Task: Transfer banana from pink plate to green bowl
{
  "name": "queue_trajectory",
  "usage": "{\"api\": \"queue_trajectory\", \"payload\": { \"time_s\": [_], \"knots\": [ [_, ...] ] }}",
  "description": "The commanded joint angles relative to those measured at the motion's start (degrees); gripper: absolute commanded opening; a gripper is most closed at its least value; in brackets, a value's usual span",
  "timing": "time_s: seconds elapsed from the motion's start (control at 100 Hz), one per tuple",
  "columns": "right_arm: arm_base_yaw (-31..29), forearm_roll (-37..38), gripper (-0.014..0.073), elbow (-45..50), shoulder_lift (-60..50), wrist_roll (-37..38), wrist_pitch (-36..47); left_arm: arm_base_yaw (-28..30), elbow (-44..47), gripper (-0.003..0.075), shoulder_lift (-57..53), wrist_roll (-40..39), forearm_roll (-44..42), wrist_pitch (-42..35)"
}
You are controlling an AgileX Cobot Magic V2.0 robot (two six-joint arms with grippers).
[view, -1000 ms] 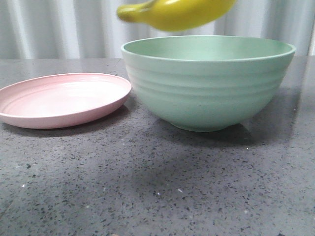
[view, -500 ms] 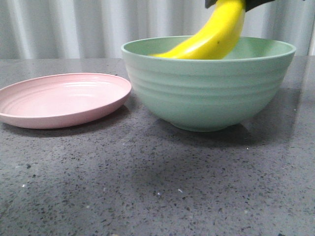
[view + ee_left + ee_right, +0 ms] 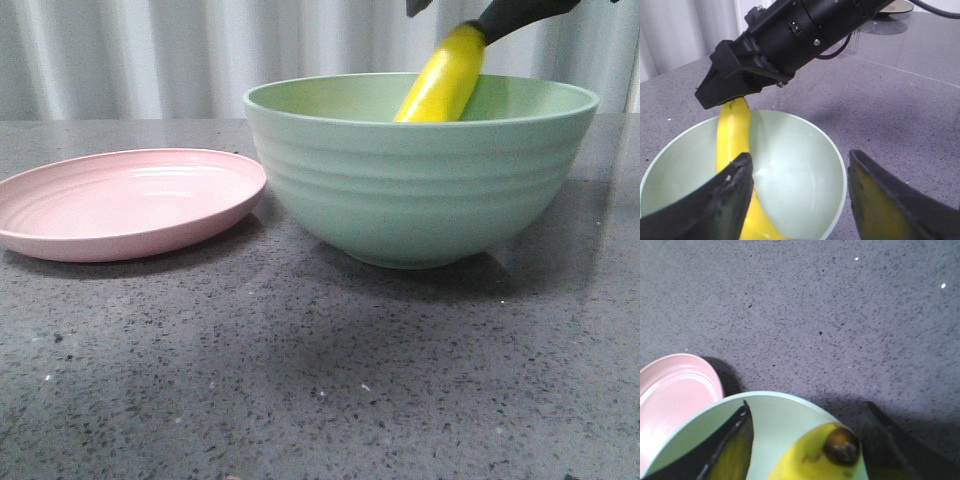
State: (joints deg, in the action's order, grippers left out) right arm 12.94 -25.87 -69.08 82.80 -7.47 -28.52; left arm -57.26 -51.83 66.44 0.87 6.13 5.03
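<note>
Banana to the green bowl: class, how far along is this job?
Done: the pink plate is empty. In hand: the banana stands tilted inside the green bowl, with the right gripper at its upper end; grip open. Remaining: withdraw.

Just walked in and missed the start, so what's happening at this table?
The right gripper is letting go of the banana in the green bowl, open around its top end. The banana's lower part is already inside the bowl. The pink plate beside the bowl has nothing on it. The left gripper hovers open above the bowl.
</note>
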Motion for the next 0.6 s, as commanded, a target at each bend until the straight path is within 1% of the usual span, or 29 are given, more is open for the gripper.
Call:
{"api": "queue_trajectory", "payload": {
  "time_s": [0.0,0.05,0.09,0.13,0.17,0.2,0.24,0.33,0.36,0.51,0.59],
  "knots": [
    [0.02,2.36,0.0386,-1.85,-3.87,-1.59,2.76,-0.25,-1.97,0.0389,-1.85,-0.09,0.54,-4.55],
    [0.02,3.49,0.0381,-1.85,-5.05,-2.41,1.88,-0.25,-1.97,0.0384,-2.13,-0.09,0.54,-4.44],
    [0.02,4.35,0.0356,-1.85,-6.09,-2.84,1.23,-0.25,-1.97,0.0370,-2.52,-0.09,0.54,-4.03],
    [0.02,4.88,0.0315,-1.85,-6.99,-3.38,0.66,-0.25,-1.97,0.0331,-2.82,-0.09,0.66,-3.45],
    [0.02,5.02,0.0235,-1.76,-8.37,-4.16,0.31,-0.25,-1.97,0.0271,-3.26,-0.09,0.65,-2.81],
    [0.02,5.12,0.0196,-1.63,-8.95,-4.44,0.28,-0.25,-1.97,0.0223,-3.58,-0.09,0.77,-2.48],
    [0.02,5.12,0.0102,-1.13,-10.53,-4.48,0.15,-0.25,-1.97,0.0150,-4.06,-0.09,0.77,-2.20],
    [0.02,5.12,-0.0036,0.88,-13.47,-4.72,0.92,-0.25,-1.41,0.0008,-5.79,-0.09,0.77,-2.20],
    [0.02,5.12,-0.0072,1.76,-14.55,-5.01,1.31,-0.25,-1.03,-0.0020,-6.52,-0.09,0.77,-2.20],
    [0.02,5.12,-0.0071,8.62,-21.15,-7.80,4.51,-0.25,1.26,-0.0020,-10.10,-0.09,0.77,-2.44],
    [0.02,5.12,-0.0071,13.15,-25.13,-9.89,7.73,-0.25,3.31,-0.0020,-12.62,-0.09,0.77,-3.58]
  ]
}}
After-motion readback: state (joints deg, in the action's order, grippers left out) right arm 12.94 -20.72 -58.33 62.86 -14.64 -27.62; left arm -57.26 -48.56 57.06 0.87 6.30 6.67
